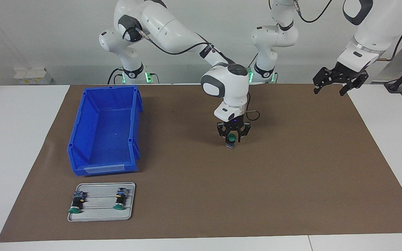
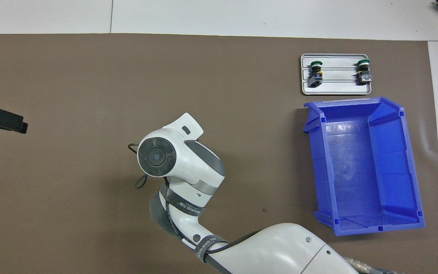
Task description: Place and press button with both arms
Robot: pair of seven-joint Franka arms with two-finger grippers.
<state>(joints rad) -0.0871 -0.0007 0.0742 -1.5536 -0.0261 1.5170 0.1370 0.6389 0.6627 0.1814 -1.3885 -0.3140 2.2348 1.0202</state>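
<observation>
Your right pincer (image 1: pixel 232 138) is down at the middle of the brown mat (image 1: pixel 291 181), its fingers set around the button (image 1: pixel 231 140), which stands upright on the mat with its green cap up; whether they already clamp it you cannot tell. Toward the right arm's end of the bench (image 1: pixel 19 139) from that pincer sit the blue bin (image 1: pixel 105 130) and the grey tray (image 1: pixel 101 214) with two more buttons (image 1: pixel 76 201) lying on it. Your left pincer (image 1: pixel 339 81) hangs open in the air over the mat's edge at the left arm's end, well apart from the button.
</observation>
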